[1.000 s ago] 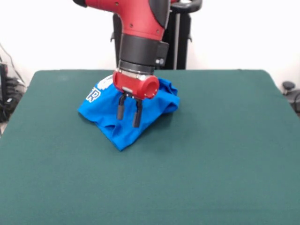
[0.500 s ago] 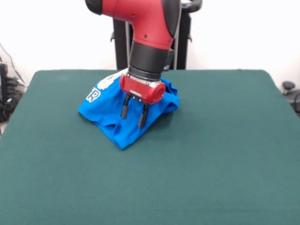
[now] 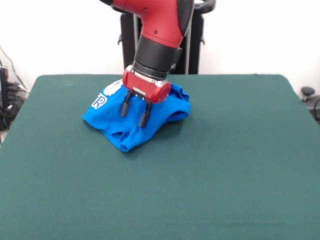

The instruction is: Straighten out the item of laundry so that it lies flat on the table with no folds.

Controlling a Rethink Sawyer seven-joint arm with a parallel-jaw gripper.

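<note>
**Crumpled blue T-shirt under open jaws**

Laundry lies bunched on the far part of the green surface (image 3: 210, 175), slightly left of the middle: a bright blue T-shirt (image 3: 117, 127) heaped in folds, not flat. White block lettering shows on its left flank, and a patch of white print sits at its far edge, partly hidden behind the arm. A blunt corner of cloth points toward the camera, and a rumpled lobe bulges out on the right side of the heap.

The red and black arm (image 3: 157, 30) comes down from above, tilted, and ends in a red wrist block just over the shirt. The gripper (image 3: 134, 112) hangs in front of the heap's middle, its two dark fingers (image 3: 144, 116) spread apart with blue cloth visible between them; the jaws are open and hold nothing. Whether the fingertips touch the fabric cannot be told from this view.

The arm and wrist block cover the shirt's far middle part. Behind the surface stands a black pedestal post (image 3: 192, 45) against a white wall. Cables and dark gear (image 3: 7, 105) sit off the left edge, and a small dark caster-like object (image 3: 309, 95) off the right edge.
</note>
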